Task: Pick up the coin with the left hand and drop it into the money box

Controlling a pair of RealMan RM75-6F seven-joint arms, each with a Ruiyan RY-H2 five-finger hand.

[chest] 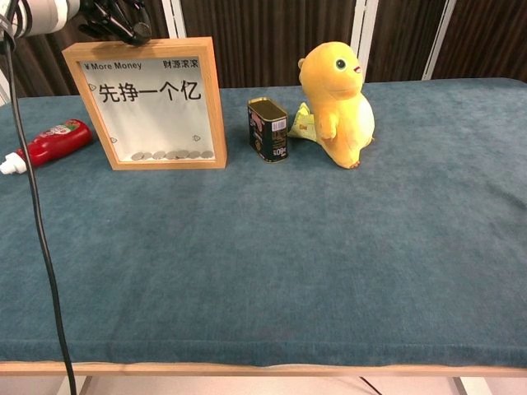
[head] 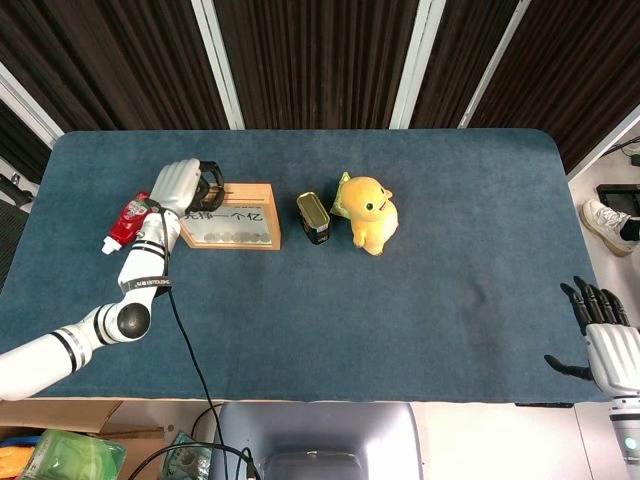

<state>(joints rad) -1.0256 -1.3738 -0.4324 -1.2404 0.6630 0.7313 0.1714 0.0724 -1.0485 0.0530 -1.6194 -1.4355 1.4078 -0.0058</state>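
From the head view, the left hand (head: 180, 186) is hovering over the top left corner of the money box (head: 232, 216), its dark fingers (head: 211, 184) curling down toward the frame's top edge; whether they are pinching a coin cannot be told, as no coin is showing there. The money box is standing toward the far left of the table (head: 400, 300), with a red bottle (head: 124, 221) lying just beside it nearer the left edge, and a small tin (head: 313, 217) and a yellow plush toy (head: 366, 212) sitting to its right. The right hand (head: 602, 335) is waiting off the near right corner, fingers spread and holding nothing. From the chest view, the left hand's fingers (chest: 123, 23) are hanging just above the money box (chest: 148, 103), and a row of coins (chest: 170, 155) is lying along its bottom behind the glass. A black cable (chest: 37, 247) is trailing down the left side.
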